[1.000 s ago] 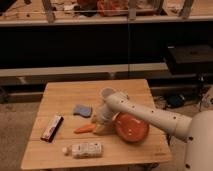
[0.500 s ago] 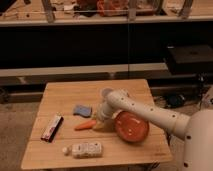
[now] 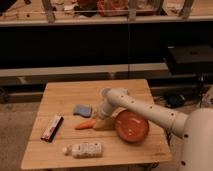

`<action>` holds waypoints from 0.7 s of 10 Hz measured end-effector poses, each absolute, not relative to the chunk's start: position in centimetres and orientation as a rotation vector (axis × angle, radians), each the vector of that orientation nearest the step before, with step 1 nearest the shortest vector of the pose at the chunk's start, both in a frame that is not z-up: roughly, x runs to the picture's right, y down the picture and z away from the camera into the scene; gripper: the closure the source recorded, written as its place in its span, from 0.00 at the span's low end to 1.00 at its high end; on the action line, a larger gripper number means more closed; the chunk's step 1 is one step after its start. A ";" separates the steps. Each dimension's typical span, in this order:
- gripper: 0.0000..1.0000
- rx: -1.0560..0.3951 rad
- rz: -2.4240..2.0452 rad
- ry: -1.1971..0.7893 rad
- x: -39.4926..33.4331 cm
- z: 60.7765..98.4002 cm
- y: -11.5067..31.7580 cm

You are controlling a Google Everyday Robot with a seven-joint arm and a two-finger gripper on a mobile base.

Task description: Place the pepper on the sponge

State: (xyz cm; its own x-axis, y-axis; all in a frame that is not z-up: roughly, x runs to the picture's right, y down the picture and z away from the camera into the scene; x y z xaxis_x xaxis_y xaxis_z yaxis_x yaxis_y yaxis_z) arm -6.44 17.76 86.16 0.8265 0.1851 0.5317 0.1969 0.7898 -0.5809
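The pepper lay on the worktop just in front of the sponge, not on it. It looked light, firm and smooth-skinned, best taken across its thicker end. The gripper sat at that end, fingers pressed together; whether they pinched the pepper I couldn't tell.

There's the pale wooden table, and a large round orange bowl sits right of centre. Near the front edge a white labelled bottle lies on its side. Over left, a flat dark rectangular packet rests at an angle.
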 end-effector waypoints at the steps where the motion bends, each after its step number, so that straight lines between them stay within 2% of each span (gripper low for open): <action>1: 0.99 -0.672 -0.010 -0.611 -6.6 86.4 17.4; 7: 0.99 -0.672 -0.020 -0.613 -6.8 87.3 15.6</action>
State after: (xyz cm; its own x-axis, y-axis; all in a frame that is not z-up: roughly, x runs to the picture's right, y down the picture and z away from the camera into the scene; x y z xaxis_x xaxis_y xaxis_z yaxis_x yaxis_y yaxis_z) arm -6.80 15.65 87.26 0.8244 0.1752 0.5382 0.2093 0.7891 -0.5775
